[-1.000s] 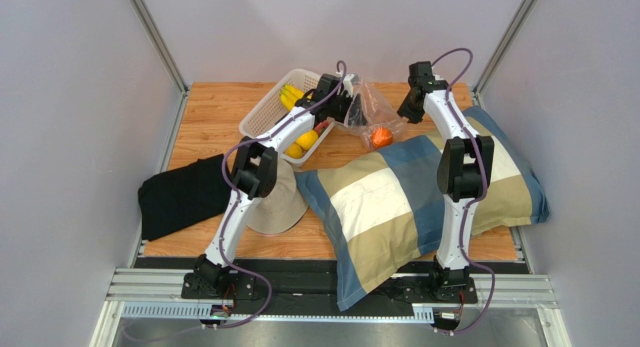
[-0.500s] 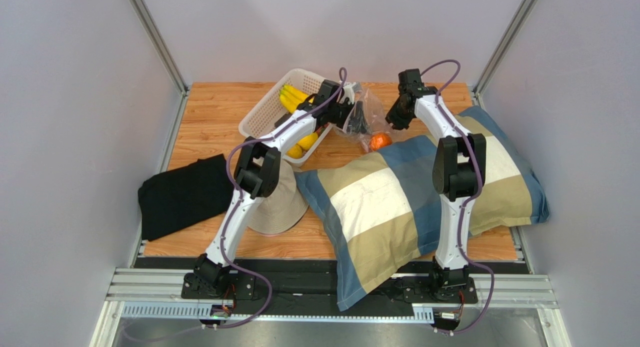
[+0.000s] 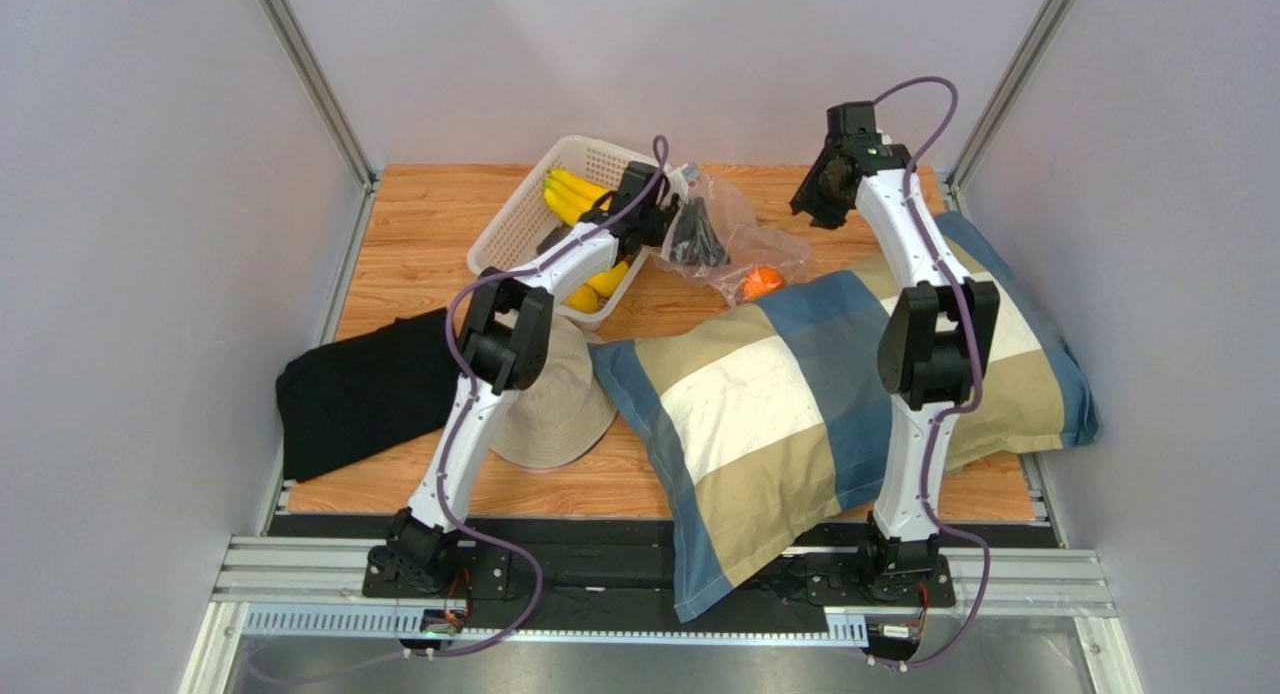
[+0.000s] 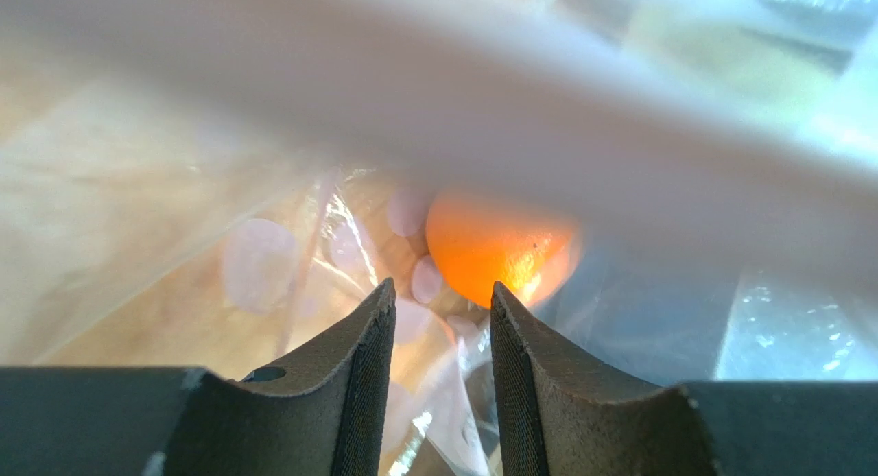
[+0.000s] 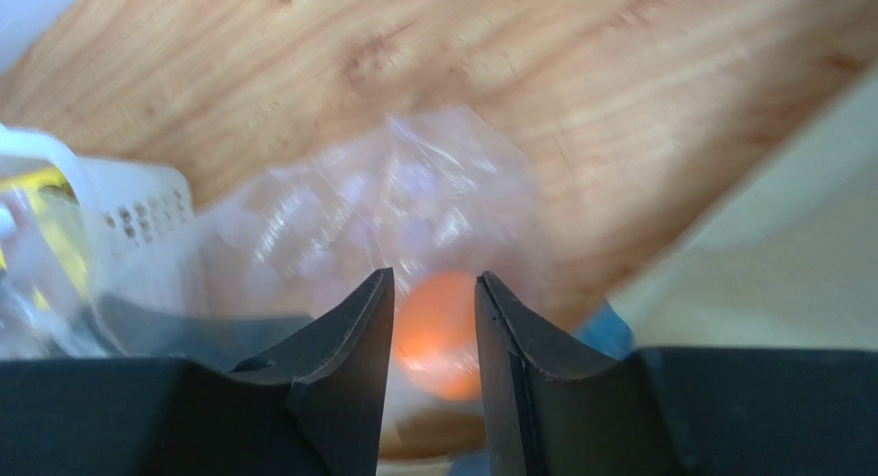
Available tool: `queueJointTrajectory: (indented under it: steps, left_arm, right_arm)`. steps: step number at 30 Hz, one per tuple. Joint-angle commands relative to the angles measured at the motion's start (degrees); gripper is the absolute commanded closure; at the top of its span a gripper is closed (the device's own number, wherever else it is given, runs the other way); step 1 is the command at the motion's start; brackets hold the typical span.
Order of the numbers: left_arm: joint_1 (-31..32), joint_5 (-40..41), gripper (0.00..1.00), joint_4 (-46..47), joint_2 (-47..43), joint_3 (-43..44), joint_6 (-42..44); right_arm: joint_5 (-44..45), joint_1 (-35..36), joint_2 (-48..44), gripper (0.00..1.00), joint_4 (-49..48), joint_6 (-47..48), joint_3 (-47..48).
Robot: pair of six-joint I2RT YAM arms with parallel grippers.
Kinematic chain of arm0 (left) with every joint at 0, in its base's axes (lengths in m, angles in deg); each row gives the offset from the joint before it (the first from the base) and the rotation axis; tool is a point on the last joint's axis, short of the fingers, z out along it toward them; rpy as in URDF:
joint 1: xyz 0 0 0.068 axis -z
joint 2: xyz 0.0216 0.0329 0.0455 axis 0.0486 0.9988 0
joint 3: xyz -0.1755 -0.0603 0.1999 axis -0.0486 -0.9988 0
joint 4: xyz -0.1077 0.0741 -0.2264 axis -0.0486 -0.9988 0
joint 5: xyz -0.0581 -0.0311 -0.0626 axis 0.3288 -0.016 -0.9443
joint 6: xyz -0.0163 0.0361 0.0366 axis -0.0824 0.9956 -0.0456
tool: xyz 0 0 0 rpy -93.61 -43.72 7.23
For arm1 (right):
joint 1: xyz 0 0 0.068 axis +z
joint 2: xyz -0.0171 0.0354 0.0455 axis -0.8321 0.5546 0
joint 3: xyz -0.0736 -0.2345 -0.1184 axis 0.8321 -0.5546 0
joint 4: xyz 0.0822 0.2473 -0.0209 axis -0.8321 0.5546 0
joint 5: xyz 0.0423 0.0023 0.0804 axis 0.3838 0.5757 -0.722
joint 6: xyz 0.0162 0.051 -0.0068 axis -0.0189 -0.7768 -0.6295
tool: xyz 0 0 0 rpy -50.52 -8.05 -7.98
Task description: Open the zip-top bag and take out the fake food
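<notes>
The clear zip-top bag [image 3: 744, 222] lies crumpled on the wood at the back, between the basket and the pillow. An orange [image 3: 762, 283] sits inside its near end. My left gripper [image 3: 694, 241] is at the bag's left end, apparently in its mouth. In the left wrist view my left gripper [image 4: 441, 288] is open, with bag film [image 4: 258, 219] around it and the orange [image 4: 500, 245] just ahead. My right gripper [image 3: 812, 196] hangs open and empty above the bag's right side. In the right wrist view my right gripper [image 5: 435, 275] frames the bag [image 5: 412, 188] and the orange [image 5: 438, 322] below.
A white mesh basket [image 3: 504, 237] at the back left holds a banana bunch [image 3: 568, 196] and yellow round fruits [image 3: 601, 285]. A large checked pillow [image 3: 812, 394] covers the right half. A beige hat [image 3: 559, 409] and black cloth [image 3: 361, 394] lie at the left.
My right gripper dipped left toward the bag, then swung back up to the right. My left gripper and the bag shifted slightly left, and the bag is flatter.
</notes>
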Motion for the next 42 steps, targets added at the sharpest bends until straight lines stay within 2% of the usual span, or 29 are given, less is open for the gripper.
queueJointTrajectory:
  steps: [1, 2, 5, 9, 12, 16, 20, 27, 32, 36, 42]
  left_arm:
    - [-1.9, 0.14, 0.56, 2.06, -3.73, 2.04, -2.78]
    - [-1.81, -0.21, 0.56, 1.97, -3.46, 2.58, -3.04]
    - [-1.72, -1.79, 0.56, 3.28, -2.84, 2.85, -5.24]
    - [-1.37, -1.27, 0.57, 3.11, -3.54, 2.23, -5.24]
    - [-1.28, -0.22, 0.57, 3.46, -4.16, 1.97, -5.07]
    - [-1.11, 0.23, 0.56, 2.85, -3.37, 3.02, -4.54]
    - [-1.02, 1.01, 0.55, 0.13, -3.02, 4.08, -2.7]
    - [-0.76, 1.11, 0.53, -2.51, -1.79, 5.39, -0.85]
    - [-0.93, 0.67, 0.51, -9.01, -1.52, 5.75, 0.03]
    - [-0.93, -1.79, 0.51, -12.09, -1.7, 5.66, -0.93]
    - [-0.93, -3.2, 0.51, -10.34, -3.8, 2.94, -3.48]
  right_arm:
    - [2.03, 1.44, -12.17, 0.61, 0.83, 3.26, -9.66]
    - [1.16, 1.71, -15.41, 0.62, -1.27, 2.65, -14.74]
    - [0.8, 2.59, -18.16, 0.67, -4.44, 1.67, -20.04]
    - [-0.86, 3.38, -16.07, 0.81, -5.15, 1.06, -20.85]
    - [-1.4, 4.43, -13.09, 0.84, -7.43, -0.26, -20.85]
    - [-0.08, 5.84, -6.14, 0.86, -6.83, 0.0, -15.42]
    - [8.94, 6.9, -0.25, 0.9, 1.76, 1.67, -8.2]
    - [5.46, 7.51, 3.18, 0.91, -3.83, 2.56, -8.64]
    - [6.94, 7.16, 6.61, 0.91, -2.52, 7.03, 0.66]
    - [7.65, 6.81, 3.21, 0.91, 0.73, 10.73, 3.06]
    - [7.48, 6.81, -5.94, 0.9, 3.55, 12.57, -5.98]
